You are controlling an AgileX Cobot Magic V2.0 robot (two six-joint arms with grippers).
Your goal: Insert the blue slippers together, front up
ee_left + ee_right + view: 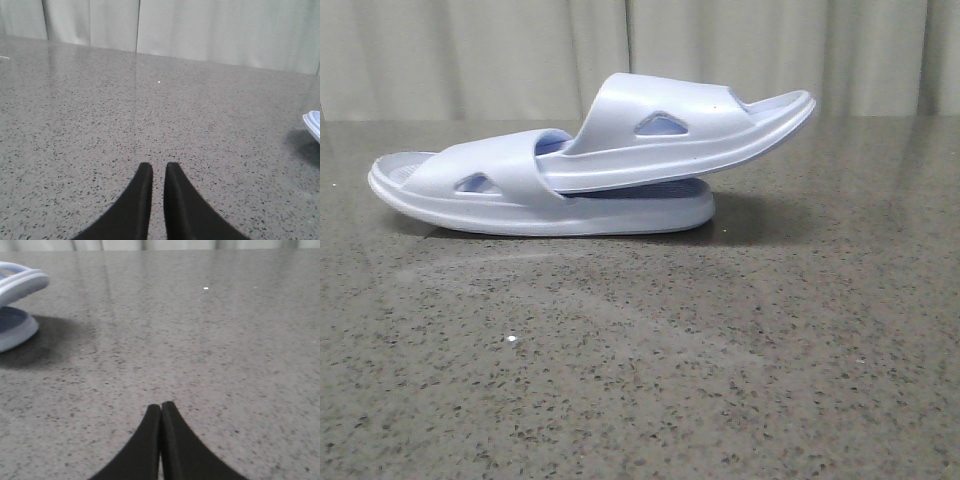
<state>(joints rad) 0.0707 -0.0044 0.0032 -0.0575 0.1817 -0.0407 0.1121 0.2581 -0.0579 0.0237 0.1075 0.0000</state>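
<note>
Two pale lavender-blue slippers lie nested at the back of the table in the front view. The lower slipper [520, 210] lies flat. The upper slipper [690, 135] is pushed under the lower one's strap and tilts up to the right. Neither gripper shows in the front view. My left gripper [158, 166] is empty with only a narrow gap between its jaws, and a slipper edge [313, 124] shows far off to the side. My right gripper [161, 405] is shut and empty, well apart from the upper slipper's end [22, 280] and the lower slipper's end [12, 330].
The speckled grey stone table [670, 380] stretches in front of the slippers. A pale curtain [470, 50] hangs behind the table's far edge.
</note>
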